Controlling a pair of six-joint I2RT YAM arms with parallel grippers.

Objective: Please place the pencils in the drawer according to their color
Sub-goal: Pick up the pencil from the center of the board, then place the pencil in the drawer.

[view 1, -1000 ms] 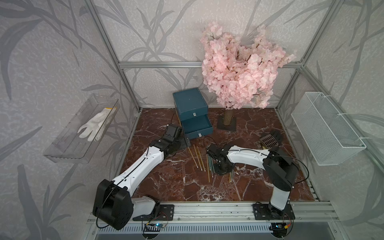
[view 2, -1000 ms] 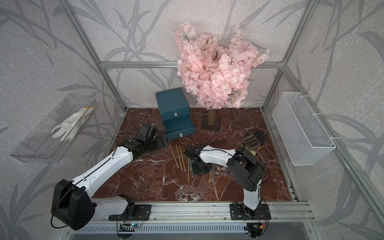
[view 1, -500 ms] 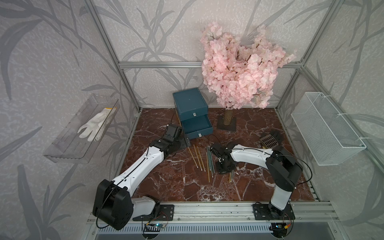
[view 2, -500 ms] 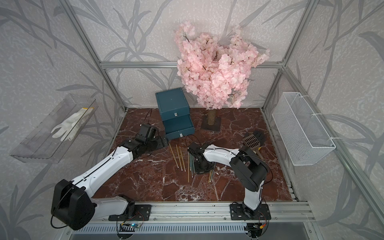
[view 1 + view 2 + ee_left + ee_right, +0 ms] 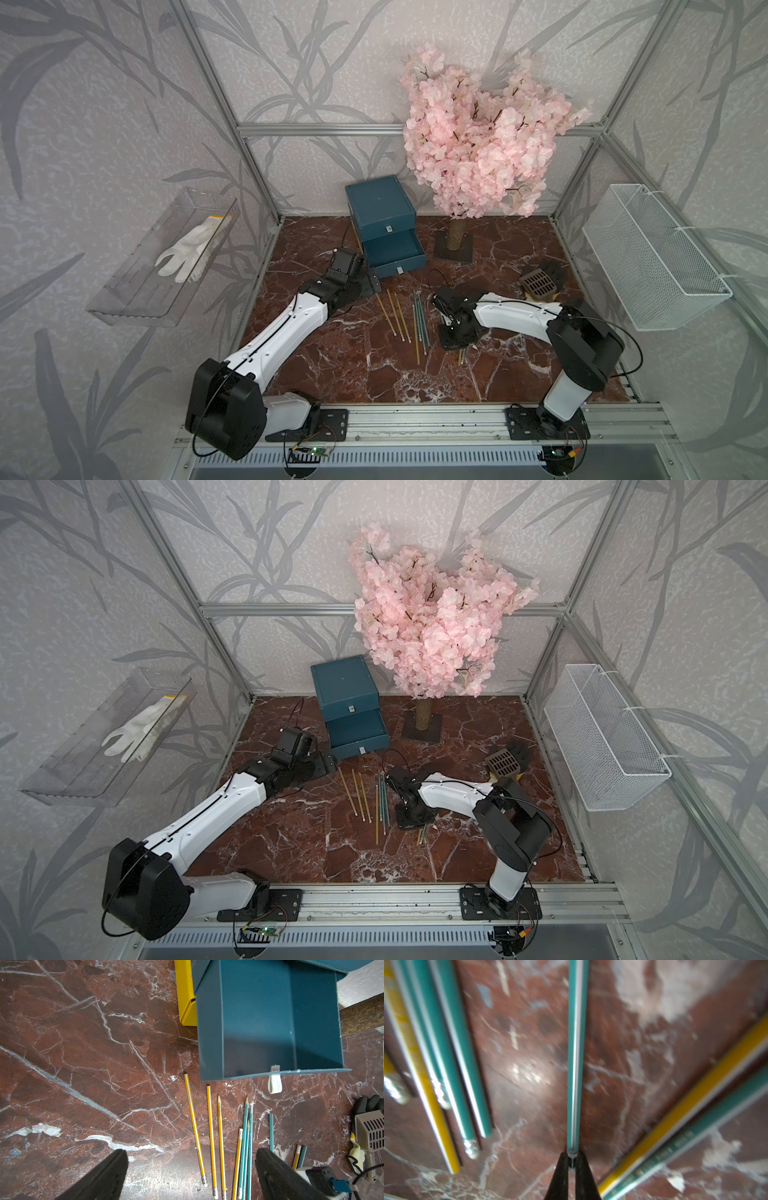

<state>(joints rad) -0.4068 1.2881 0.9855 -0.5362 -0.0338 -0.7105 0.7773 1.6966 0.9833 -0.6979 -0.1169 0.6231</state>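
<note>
Right gripper (image 5: 572, 1159) clamps a teal pencil (image 5: 575, 1053) by its end; shaft points toward the drawer (image 5: 259, 1022). Left gripper (image 5: 192, 1153) gapes wide.

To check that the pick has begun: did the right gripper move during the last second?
Yes. In a top view the right gripper, shut on a teal pencil, has shifted slightly toward the wire basket, away from the drawer chest.
</note>
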